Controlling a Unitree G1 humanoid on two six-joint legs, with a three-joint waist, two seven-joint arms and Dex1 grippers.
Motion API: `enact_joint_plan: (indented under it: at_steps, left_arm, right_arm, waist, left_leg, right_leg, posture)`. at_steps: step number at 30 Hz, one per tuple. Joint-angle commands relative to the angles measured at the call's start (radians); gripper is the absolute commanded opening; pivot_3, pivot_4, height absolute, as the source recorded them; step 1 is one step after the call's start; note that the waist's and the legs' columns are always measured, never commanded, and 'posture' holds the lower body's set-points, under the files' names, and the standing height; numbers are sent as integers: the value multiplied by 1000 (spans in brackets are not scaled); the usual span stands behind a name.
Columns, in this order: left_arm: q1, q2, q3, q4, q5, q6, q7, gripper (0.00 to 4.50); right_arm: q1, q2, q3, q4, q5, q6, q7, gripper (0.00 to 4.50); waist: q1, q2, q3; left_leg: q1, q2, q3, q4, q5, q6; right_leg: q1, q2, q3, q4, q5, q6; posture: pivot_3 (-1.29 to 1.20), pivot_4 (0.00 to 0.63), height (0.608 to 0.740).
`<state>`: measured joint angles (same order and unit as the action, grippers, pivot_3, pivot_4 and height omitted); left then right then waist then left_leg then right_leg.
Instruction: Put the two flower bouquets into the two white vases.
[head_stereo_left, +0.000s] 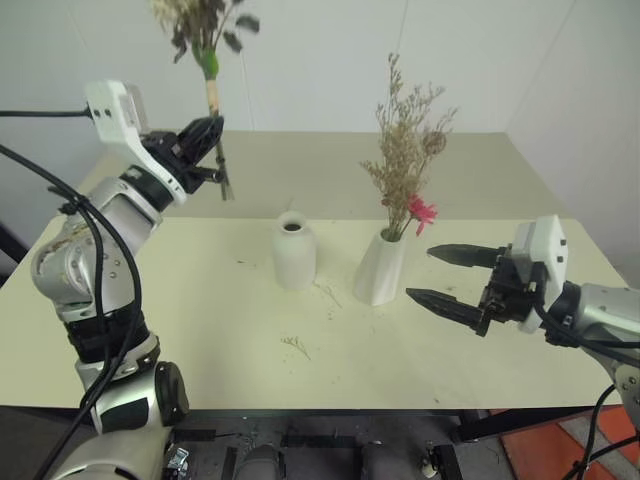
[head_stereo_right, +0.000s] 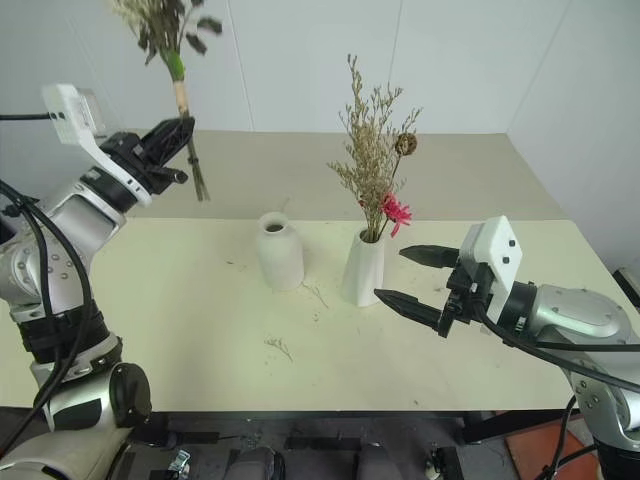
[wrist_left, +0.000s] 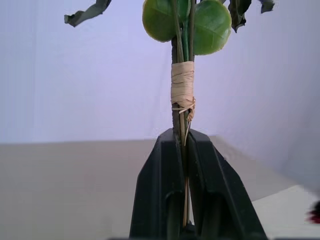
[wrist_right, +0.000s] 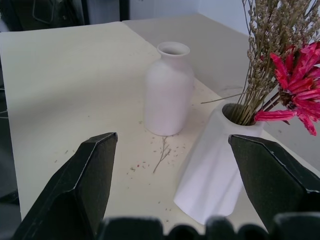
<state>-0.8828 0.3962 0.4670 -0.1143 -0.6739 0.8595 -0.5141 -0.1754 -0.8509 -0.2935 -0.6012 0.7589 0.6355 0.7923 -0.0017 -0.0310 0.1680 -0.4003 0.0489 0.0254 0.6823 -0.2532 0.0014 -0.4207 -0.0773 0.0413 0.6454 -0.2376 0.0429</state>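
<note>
Left eye view: the left tool (head_stereo_left: 207, 135) is clamped on the stems of the cream-and-green bouquet (head_stereo_left: 205, 40), lifted high and left of the rounded vase (head_stereo_left: 294, 250) so the stems can drop into its empty neck. Right of that vase, the faceted vase (head_stereo_left: 380, 268) already holds the beige bouquet (head_stereo_left: 405, 160); the right tool (head_stereo_left: 447, 276) waits beside it, spread and empty.

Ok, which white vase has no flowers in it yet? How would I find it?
Look at the middle of the cream table, where two white vases stand side by side. The empty vase is the one nearer the robot's left. It is round like a little bottle with a short neck, while the angular vase beside it already holds dried grasses.
</note>
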Motion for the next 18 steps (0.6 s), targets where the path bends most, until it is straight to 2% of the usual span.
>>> enact_joint_plan:
  at_steps: [1,8,10,18]
  left_arm:
    - [-49,6,-28,54,-80,-45,-108,28]
    - [-50,31,-162,192,-64,-130,-319,28]
    - [-27,14,-187,215,-43,-202,-361,28]
    - [2,0,-235,301,9,-351,-422,28]
  right_arm:
    - [-1,6,-26,-39,-1,-27,-18,4229]
    - [18,13,-38,-61,2,-28,-40,4229]
    - [27,14,-45,-69,8,-27,-47,4229]
    - [49,13,-65,-91,22,-21,-64,4229]
  waist:
    - [-1,0,0]
    - [-5,0,0]
    - [-6,0,0]
    - [-10,0,0]
  left_leg:
    - [0,0,0,0,0,0]
    - [-1,0,0,0,0,0]
    - [-1,0,0,0,0,0]
    - [0,0,0,0,0,0]
  right_leg:
    - [0,0,0,0,0,0]
    - [0,0,0,-1,0,0]
    - [0,0,0,-1,0,0]
    - [0,0,0,0,0,0]
  posture:
    - [0,150,740]
    - [0,150,740]
    - [0,150,740]
    - [0,150,740]
